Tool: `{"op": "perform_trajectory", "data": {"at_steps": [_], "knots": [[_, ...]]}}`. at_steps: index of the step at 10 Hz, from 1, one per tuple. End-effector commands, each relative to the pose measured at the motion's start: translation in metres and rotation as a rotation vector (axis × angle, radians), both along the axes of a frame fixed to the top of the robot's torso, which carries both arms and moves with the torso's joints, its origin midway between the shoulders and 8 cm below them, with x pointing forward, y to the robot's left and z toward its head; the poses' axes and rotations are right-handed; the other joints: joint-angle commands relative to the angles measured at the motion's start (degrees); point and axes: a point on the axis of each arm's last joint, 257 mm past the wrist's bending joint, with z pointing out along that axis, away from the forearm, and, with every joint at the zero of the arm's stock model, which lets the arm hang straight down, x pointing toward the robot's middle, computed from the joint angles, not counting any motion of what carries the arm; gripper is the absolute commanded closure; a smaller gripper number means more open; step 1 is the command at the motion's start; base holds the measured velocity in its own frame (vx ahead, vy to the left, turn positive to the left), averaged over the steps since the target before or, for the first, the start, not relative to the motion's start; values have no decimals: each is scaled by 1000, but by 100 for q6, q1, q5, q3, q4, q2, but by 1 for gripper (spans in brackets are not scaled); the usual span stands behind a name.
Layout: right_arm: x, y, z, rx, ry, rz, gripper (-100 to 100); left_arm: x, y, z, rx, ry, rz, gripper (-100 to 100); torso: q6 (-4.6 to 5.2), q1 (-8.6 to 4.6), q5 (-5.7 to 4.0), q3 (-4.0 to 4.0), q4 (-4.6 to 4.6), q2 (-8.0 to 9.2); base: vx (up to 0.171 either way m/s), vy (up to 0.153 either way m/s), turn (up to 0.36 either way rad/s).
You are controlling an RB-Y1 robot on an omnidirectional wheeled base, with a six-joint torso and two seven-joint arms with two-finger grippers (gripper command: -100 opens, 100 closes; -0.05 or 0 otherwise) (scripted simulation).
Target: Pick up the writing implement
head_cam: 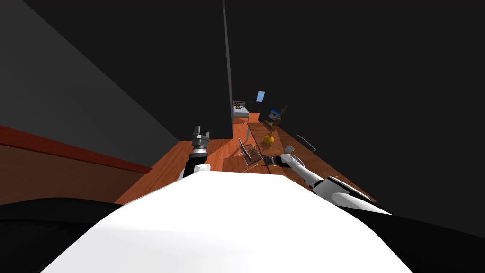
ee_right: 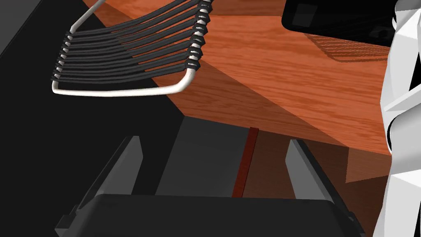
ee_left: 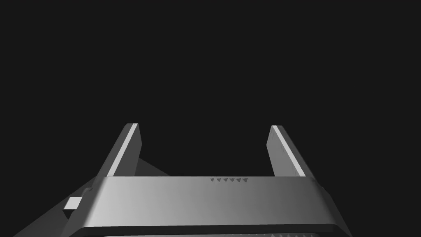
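Nearest, a thin yellowish sliver (head_cam: 333, 177) is seen lying on the wooden table (head_cam: 237, 166) just beside the right forearm; it may be the writing implement, but it is too small for that to be told. Further along, the right claw (head_cam: 266, 161) (ee_right: 213, 140) is held low over the table with its fingers spread wide and nothing between them. Just beyond it a slatted chair is found on the floor beside the table. Its rack of black slats in a white frame (ee_right: 127, 57) is shown past the fingers in the right wrist view. The left claw (head_cam: 201, 131) (ee_left: 204, 126) is raised over the floor to the left of the table, spread wide and empty. Further back, a clear glass (head_cam: 290, 150) and a yellow vase (head_cam: 269, 139) are set on the table.
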Motion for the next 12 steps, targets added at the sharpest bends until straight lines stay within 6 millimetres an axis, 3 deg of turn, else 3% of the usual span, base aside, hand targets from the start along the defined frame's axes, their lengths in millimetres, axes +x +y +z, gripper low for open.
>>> {"op": "perform_trajectory", "data": {"at_steps": [1, 2, 3, 4, 5, 6, 9, 12], "knots": [[-19, -37, -13, -99, 40, 30, -100, 0, 0, 0, 0, 0, 0, 0, 0, 0, 0, 0, 0, 0, 66, -77, 89], [-20, -39, -14, -109, 41, 36, -100, 0, 0, 0, 0, 0, 0, 0, 1, -9, -1, 0, 0, -1, 51, -66, 25], [-31, -64, -23, -173, 69, 56, -100, 0, 0, 0, 0, 0, 0, 0, 0, -4, -3, 1, 0, 2, 41, -44, 50], [-31, -64, -23, -173, 69, 56, -100, 0, 0, 0, 0, 0, 0, 0, 0, 2, 0, 3, 1, 5, 34, -35, 23], [-43, -86, -29, -230, 95, 76, -100, 0, 0, 0, 0, 0, 0, 0, 1, 7, 0, 5, 2, 9, 38, -40, 34], [-43, -87, -29, -232, 97, 73, -100, 0, 0, 0, 0, 0, 0, 0, 0, 6, 0, 5, 2, 8, 32, -39, 26], [-76, -146, -41, -372, 175, 116, -100, 0, 0, 0, 0, 0, 0, 0, 1, -5, 0, 3, 2, 6, 51, -68, 49], [-99, -182, -44, -454, 228, 143, -100, 0, 0, 0, 0, 0, 0, 0, 0, 13, 1, 11, 5, 20, -4, -26, 68]]}}
